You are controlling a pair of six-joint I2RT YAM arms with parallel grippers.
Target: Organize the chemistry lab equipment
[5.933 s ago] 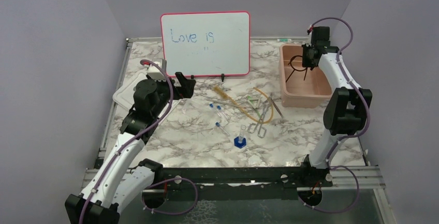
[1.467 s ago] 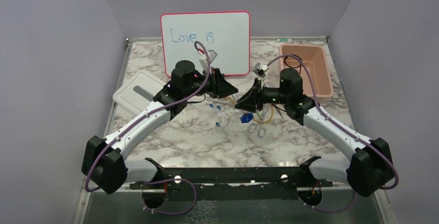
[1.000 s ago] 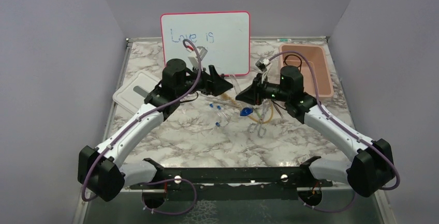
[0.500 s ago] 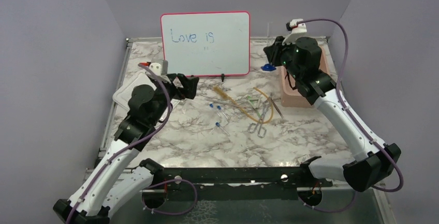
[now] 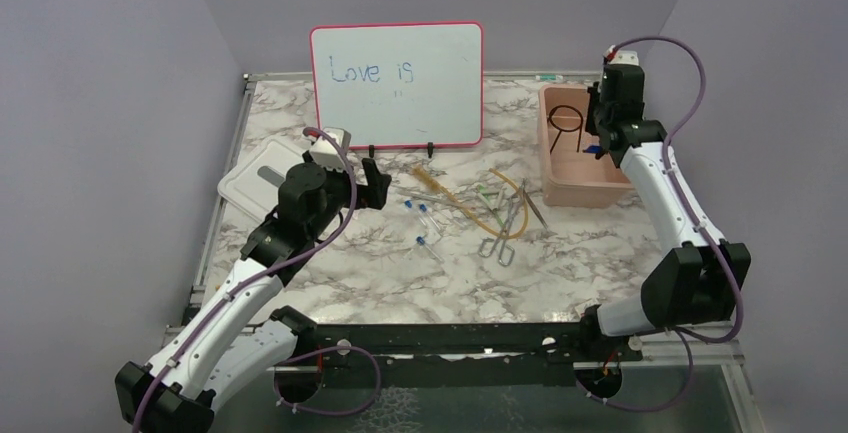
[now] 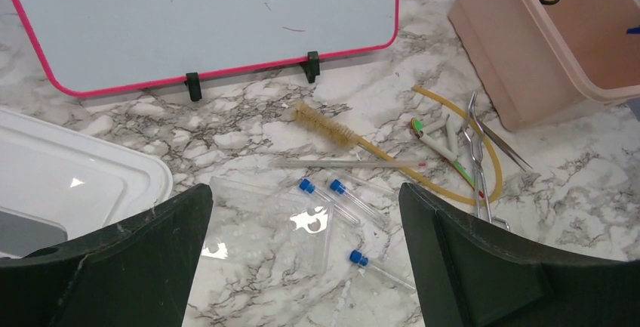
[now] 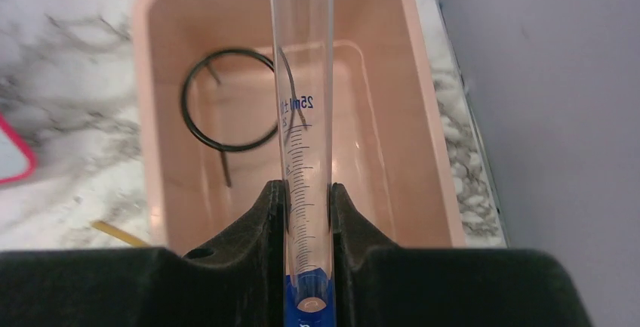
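Note:
My right gripper [image 7: 306, 205] is shut on the clear graduated vial [image 7: 304, 93] just above its blue base [image 7: 306, 297], and holds it over the pink bin [image 7: 423, 153]. In the top view the right gripper [image 5: 598, 133] hangs above the bin's middle. The black wire ring [image 7: 230, 100] lies inside the bin. My left gripper [image 6: 306, 259] is open and empty above three blue-capped tubes [image 6: 326, 199]. The amber rubber tube [image 6: 455, 140] and the metal scissors [image 6: 475, 162] lie to their right on the marble.
The red-framed whiteboard [image 5: 395, 83] stands at the back. A white lid [image 5: 250, 178] lies at the left. A bristle brush [image 6: 330, 128], a clear flat plastic piece [image 6: 264, 221] and small white pieces [image 6: 440, 134] lie among the items.
My right gripper has carried the vial from beside the bin's far left corner to over the bin. My left gripper has shifted a little to the right, still open.

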